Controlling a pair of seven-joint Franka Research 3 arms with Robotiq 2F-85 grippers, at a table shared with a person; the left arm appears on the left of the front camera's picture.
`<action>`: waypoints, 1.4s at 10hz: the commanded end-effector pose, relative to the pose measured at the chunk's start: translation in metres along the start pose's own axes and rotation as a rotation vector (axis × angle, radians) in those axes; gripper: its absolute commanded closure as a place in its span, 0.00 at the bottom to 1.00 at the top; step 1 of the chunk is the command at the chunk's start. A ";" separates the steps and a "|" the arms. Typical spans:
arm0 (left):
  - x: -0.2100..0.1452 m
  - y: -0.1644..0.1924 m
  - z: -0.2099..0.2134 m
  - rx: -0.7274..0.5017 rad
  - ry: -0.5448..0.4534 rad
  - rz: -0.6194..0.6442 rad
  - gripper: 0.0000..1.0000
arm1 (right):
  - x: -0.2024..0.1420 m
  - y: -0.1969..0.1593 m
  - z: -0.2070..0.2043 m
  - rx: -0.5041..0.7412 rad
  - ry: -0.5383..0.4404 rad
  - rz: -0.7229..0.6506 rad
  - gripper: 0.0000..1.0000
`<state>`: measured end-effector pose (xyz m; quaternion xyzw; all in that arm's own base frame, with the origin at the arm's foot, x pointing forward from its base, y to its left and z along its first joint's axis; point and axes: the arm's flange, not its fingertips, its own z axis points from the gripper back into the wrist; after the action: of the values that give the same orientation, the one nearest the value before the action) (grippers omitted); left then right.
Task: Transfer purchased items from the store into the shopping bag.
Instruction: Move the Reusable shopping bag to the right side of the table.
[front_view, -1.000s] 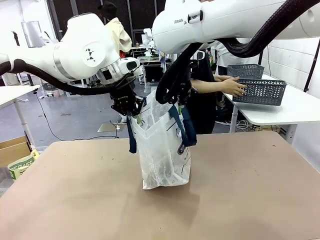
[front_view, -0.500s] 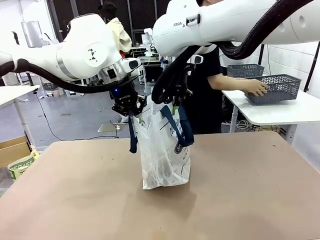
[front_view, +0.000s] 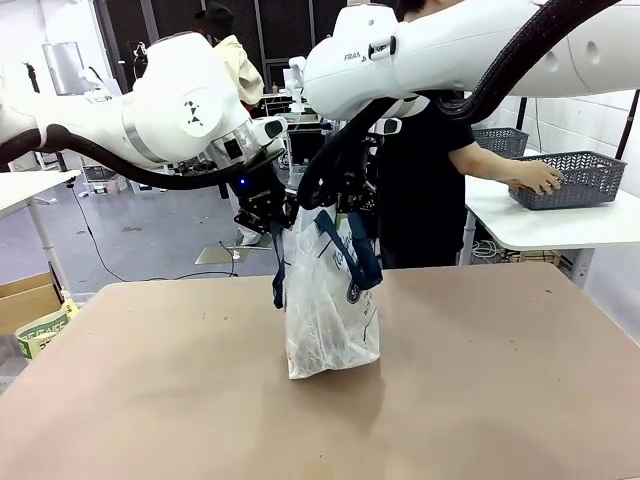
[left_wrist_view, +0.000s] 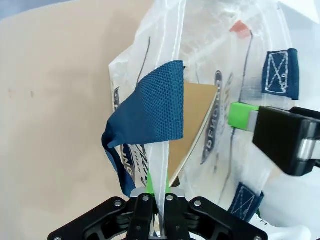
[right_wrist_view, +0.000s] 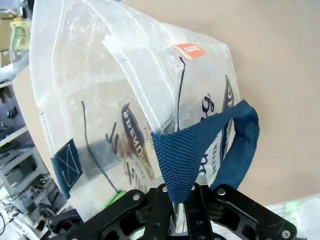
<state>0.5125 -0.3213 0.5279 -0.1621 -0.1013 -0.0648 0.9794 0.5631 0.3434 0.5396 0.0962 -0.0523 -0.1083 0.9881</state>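
The bag (front_view: 330, 320) stood upright near the middle of the brown tabletop (front_view: 150, 400), its base on the surface and its top pulled up between the two arms. The left fingers (front_view: 275, 218) were closed on the bag's rim on the picture's left side, and a navy strap (front_view: 279, 275) hung down beside them. In the left wrist view these fingers (left_wrist_view: 145, 205) pinched the thin white plastic edge, with a fold of strap (left_wrist_view: 150, 112) just above them and the bag's blue lettering beyond. The right fingers (front_view: 345, 208) were closed on the opposite side of the rim, where the other strap (front_view: 355, 255) looped down over the bag's side. In the right wrist view they (right_wrist_view: 162, 200) clamped the bag (right_wrist_view: 100, 100) at the root of that strap (right_wrist_view: 200, 145), and a small red tag (right_wrist_view: 189, 50) showed on the far rim. Well apart, on a white side table (front_view: 560, 225) at the far right, sat the grey basket (front_view: 585, 180), with a person's hand (front_view: 540, 177) resting on its near rim.
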 end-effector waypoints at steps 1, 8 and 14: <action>0.004 -0.008 -0.006 -0.045 -0.016 -0.018 1.00 | 0.003 0.005 -0.002 0.057 0.006 0.010 1.00; 0.000 -0.010 -0.005 -0.026 -0.050 -0.024 1.00 | 0.003 0.004 -0.005 0.062 -0.001 0.057 1.00; 0.000 -0.014 -0.012 -0.102 -0.062 -0.019 1.00 | 0.008 0.010 -0.007 0.120 -0.001 0.010 1.00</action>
<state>0.5132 -0.3407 0.5230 -0.1922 -0.1227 -0.0675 0.9713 0.5716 0.3511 0.5357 0.1322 -0.0596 -0.0987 0.9845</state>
